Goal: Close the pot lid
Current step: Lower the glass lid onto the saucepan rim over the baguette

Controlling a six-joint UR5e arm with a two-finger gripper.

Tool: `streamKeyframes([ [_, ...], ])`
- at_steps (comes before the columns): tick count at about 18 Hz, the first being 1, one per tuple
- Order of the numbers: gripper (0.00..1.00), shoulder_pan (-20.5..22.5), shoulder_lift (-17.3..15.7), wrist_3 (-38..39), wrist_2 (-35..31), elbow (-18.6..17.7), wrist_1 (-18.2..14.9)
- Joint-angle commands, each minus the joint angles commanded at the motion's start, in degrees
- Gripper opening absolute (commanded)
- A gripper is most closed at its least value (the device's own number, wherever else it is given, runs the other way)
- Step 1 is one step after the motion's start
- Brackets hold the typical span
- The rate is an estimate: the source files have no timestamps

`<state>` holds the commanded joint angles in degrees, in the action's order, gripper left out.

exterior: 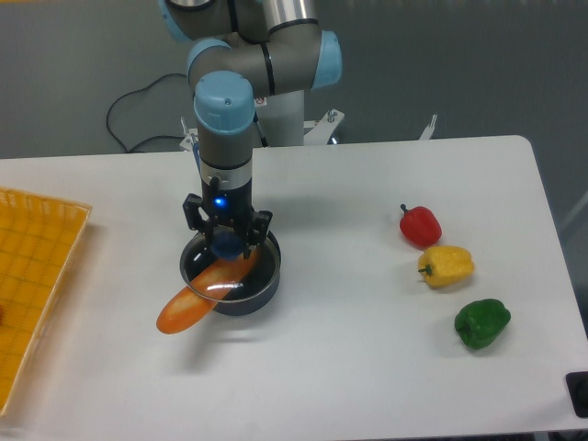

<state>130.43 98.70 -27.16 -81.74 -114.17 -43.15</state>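
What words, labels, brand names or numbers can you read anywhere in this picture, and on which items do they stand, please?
None can be read.
The pot shows a faint pale mark on its front wall: too small and blurred to read.
The gripper shows only a blue light, no text.
The lid, the orange object, the three peppers and the yellow tray bear no visible writing.

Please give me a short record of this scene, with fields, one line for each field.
arm: gripper low over the pot, fingers around the lid's blue knob
pot: dark saucepan left of table centre
lid: glass disc on the pot, appears tilted
obstruction: orange carrot-like piece sticking out over the pot's front-left rim
peppers: red, yellow, green at right
basket: yellow at left edge
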Motion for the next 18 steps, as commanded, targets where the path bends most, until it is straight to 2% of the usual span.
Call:
streamKeyframes([
  [5, 0.46, 0.09, 0.00, 0.00, -0.09, 0.00, -0.09],
  [18, 0.68, 0.09, 0.00, -0.18, -0.09, 0.00, -0.18],
])
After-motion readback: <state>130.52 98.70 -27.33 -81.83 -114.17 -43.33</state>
